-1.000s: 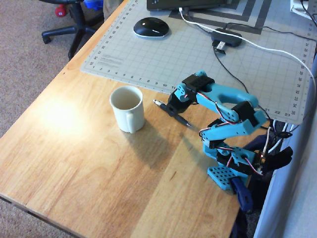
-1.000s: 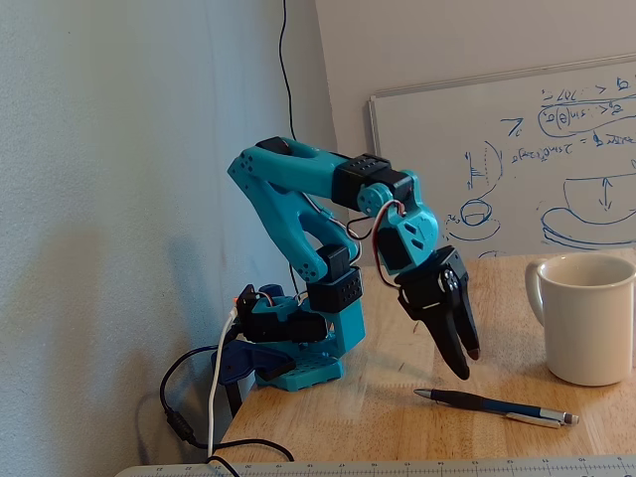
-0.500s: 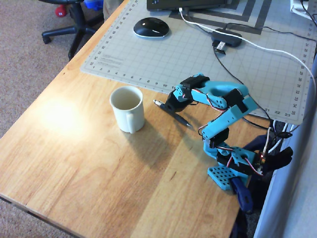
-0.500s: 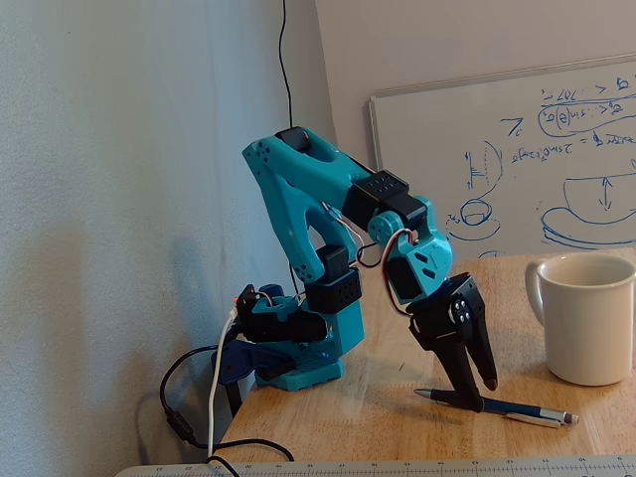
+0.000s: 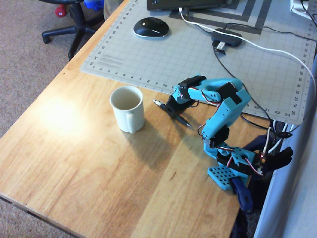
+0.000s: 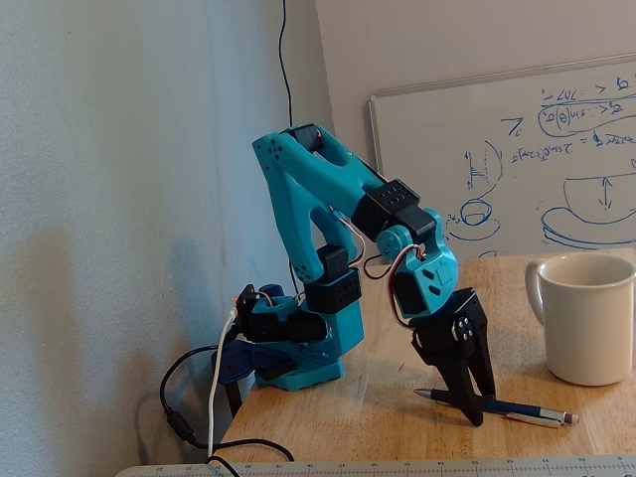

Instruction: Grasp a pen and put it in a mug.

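The thin dark pen [image 5: 184,120] lies on the wooden table, its silvery tip pointing toward the mug in the overhead view; it also shows in the fixed view [image 6: 527,411]. The cream-white mug [image 5: 127,108] stands upright just beyond the pen's tip, handle toward the table's front edge, and appears at the right of the fixed view [image 6: 593,316]. My gripper [image 5: 171,110] reaches down onto the pen's middle. In the fixed view my gripper [image 6: 482,407] has its black fingers still apart, closing on either side of the pen, which rests flat on the table.
A grey cutting mat [image 5: 198,54] covers the back of the table, with a black computer mouse [image 5: 150,27], a USB hub [image 5: 227,38] and cables on it. The arm's base [image 5: 233,166] is clamped at the table's right edge. A whiteboard [image 6: 517,159] stands behind.
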Available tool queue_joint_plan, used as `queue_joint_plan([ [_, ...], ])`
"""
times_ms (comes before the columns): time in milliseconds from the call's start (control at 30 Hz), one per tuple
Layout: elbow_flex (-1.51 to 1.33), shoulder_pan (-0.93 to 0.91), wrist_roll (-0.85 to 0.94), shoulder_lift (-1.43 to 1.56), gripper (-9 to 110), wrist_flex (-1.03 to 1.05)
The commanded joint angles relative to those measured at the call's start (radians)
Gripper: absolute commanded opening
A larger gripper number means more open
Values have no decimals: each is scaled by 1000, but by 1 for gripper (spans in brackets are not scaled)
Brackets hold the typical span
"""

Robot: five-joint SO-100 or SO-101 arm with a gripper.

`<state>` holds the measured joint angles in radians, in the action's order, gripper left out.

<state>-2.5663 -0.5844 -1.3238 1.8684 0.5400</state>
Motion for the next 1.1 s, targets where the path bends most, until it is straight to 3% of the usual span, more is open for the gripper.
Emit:
queue_joint_plan([
  [0, 25, -5, 3, -6, 5, 0],
  [133, 32, -8, 3, -5, -1, -2],
  [433, 29, -6, -9, 210, 2, -89],
  [600, 0, -2, -11, 385, 2, -316],
  [800, -31, 20, -11, 495, 2, -729],
  [1067, -54, 258, -9, 497, 2, -1143],
])
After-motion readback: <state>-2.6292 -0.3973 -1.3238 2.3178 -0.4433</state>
